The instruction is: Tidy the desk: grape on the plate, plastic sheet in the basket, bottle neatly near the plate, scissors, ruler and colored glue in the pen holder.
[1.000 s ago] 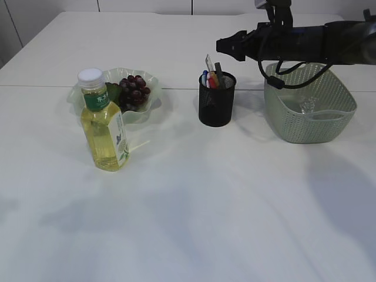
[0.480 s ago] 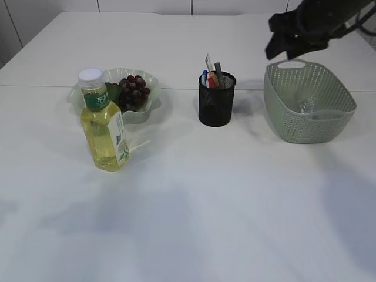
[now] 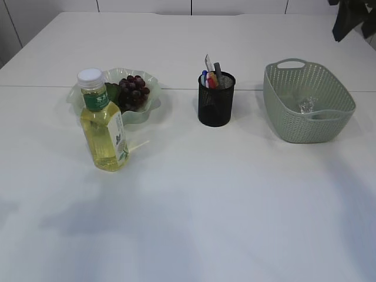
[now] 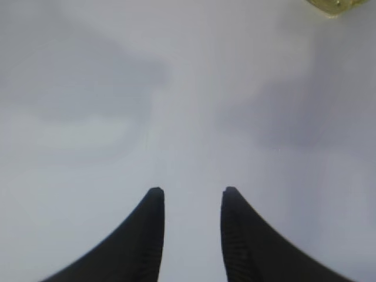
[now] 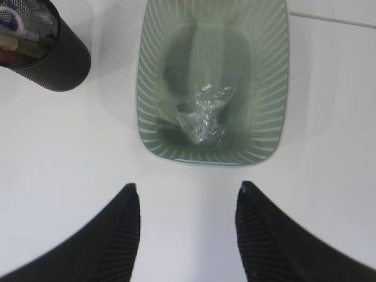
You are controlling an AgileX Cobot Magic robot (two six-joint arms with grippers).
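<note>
The dark grapes [image 3: 134, 91] lie on the pale green plate [image 3: 150, 111]. The yellow-green bottle [image 3: 104, 124] with a white cap stands upright just in front of the plate. The black mesh pen holder [image 3: 216, 100] holds several items, among them a ruler and colored pieces; it also shows in the right wrist view [image 5: 50, 50]. The crumpled plastic sheet [image 5: 204, 114] lies in the green basket [image 5: 153, 94], also seen in the exterior view [image 3: 282, 117]. My right gripper [image 5: 187, 192] is open and empty, high above the table beside the basket. My left gripper [image 4: 188, 192] is open and empty over bare table.
The white table [image 3: 205, 205] spreads wide in front of the objects. The right arm [image 3: 352, 17] shows only at the top right corner of the exterior view. The bottle's base [image 4: 332, 6] peeks in at the top of the left wrist view.
The right arm has drawn back from over the pen holder, up and to the right, almost out of the exterior view. Nothing on the table has moved.
</note>
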